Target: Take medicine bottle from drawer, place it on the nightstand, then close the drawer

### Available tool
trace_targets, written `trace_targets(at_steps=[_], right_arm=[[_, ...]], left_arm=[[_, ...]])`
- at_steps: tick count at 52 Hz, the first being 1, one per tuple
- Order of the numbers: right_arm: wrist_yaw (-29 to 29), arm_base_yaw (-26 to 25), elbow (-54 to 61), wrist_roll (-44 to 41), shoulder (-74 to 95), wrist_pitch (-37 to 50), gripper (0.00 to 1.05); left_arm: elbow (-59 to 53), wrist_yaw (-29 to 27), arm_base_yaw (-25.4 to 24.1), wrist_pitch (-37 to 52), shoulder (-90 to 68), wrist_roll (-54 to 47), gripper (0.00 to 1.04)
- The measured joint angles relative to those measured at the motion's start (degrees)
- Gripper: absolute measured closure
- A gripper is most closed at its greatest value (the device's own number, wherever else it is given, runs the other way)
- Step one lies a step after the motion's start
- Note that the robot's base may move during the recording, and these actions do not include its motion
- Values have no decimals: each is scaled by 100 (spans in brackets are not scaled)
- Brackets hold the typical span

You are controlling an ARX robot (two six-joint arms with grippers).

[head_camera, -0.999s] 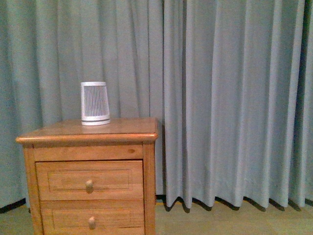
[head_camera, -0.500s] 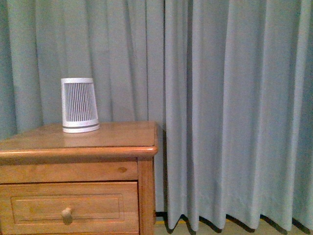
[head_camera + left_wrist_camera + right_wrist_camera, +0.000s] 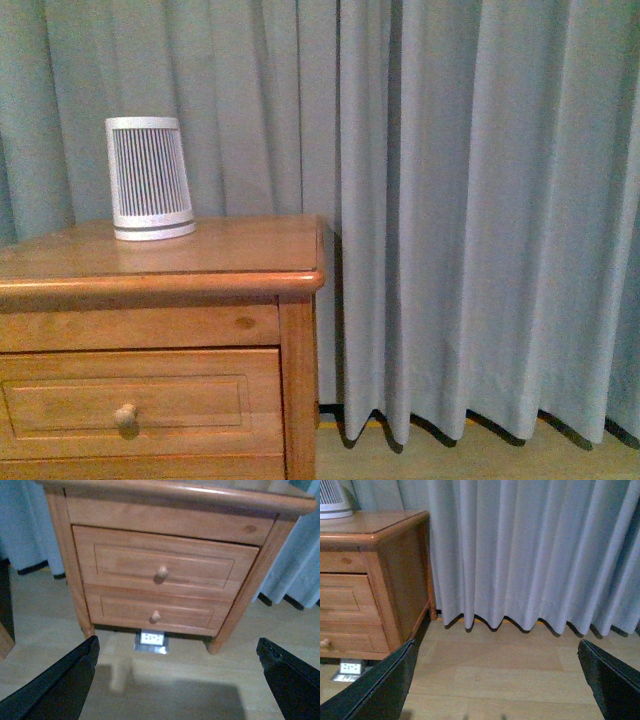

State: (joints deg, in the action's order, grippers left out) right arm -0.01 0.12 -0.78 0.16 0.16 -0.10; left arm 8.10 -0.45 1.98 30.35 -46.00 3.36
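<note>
While the drawer (image 3: 125,565) sits shut, left fingers (image 3: 55,687) and right fingers (image 3: 372,690) spread wide apart, holding nothing.

- White ribbed tapered cylinder (image 3: 150,178) on honey wooden nightstand (image 3: 250,255), upper left of the front view.
- Grey-blue pleated curtain (image 3: 480,200) behind both, filling the right.

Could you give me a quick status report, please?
Left gripper, right gripper: jaws open, empty. Drawer shut, medicine bottle out of sight. Knob unobstructed.
</note>
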Motion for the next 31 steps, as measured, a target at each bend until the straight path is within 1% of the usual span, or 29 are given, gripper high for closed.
trace_targets(at_steps=[2,6,12,20,31], right_arm=[[0,0,0,0,0,0,7],[0,0,0,0,0,0,7],[0,0,0,0,0,0,7],[0,0,0,0,0,0,7],[2,0,0,0,0,0,7]], left_arm=[[264,-87,48,780,-922,-111,7],[713,-170,133,1764,-2267,-210,7],[1346,-249,264,2695,-3845,-332,7],[2334,-61,345,3681,-5864,-520,7],[3077,214,278,4107,-7259,-691,7]])
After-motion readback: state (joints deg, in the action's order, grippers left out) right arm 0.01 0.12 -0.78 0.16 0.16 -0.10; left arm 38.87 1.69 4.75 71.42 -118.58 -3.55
